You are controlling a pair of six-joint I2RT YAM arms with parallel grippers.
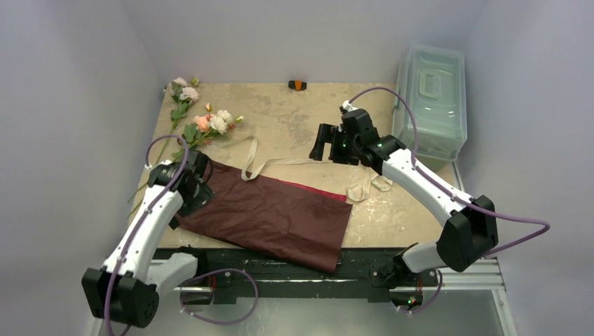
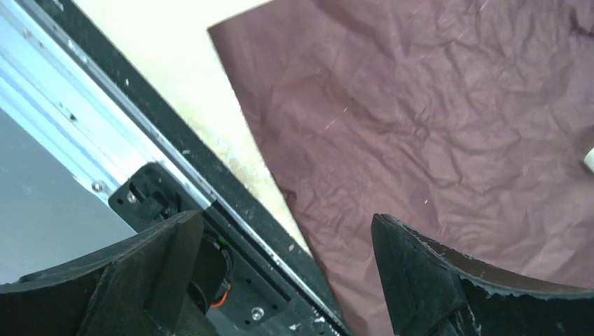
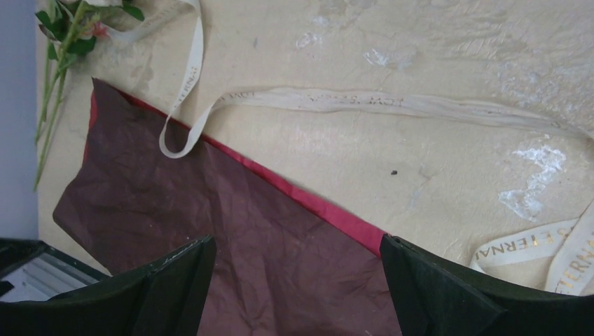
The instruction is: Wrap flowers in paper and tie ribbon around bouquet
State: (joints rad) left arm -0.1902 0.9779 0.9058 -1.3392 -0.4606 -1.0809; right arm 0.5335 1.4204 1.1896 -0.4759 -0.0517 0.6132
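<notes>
Both grippers stand wide open and grasp nothing. Left gripper (image 2: 284, 222) hangs over the left near corner of the paper (image 1: 273, 213), one finger above the sheet and the other above the black rail (image 2: 231, 210) at the table's near edge; it does not touch the sheet. Right gripper (image 3: 295, 243) is raised over the table's middle, well apart from the other, its camera looking down on the sheet's far edge.

The paper lies flat and crinkled with its dark maroon face up. A thin strip of bright red shows along its far edge, and its near right corner overhangs the table's edge. The ribbon (image 3: 336, 100) trails loose across the bare tabletop just beyond the sheet. One loop rests on the paper's far edge, and the other end gathers in slack folds with gold lettering beside the right arm. The flowers (image 1: 213, 124) lie unwrapped at the far left corner, in two separate sprigs, stems pointing toward the left arm.

All of this sits on a beige, scuffed table (image 1: 294, 115). A clear lidded plastic box (image 1: 433, 98) stands at its far right corner, and a small orange-and-black object (image 1: 298, 85) lies at the far edge.
</notes>
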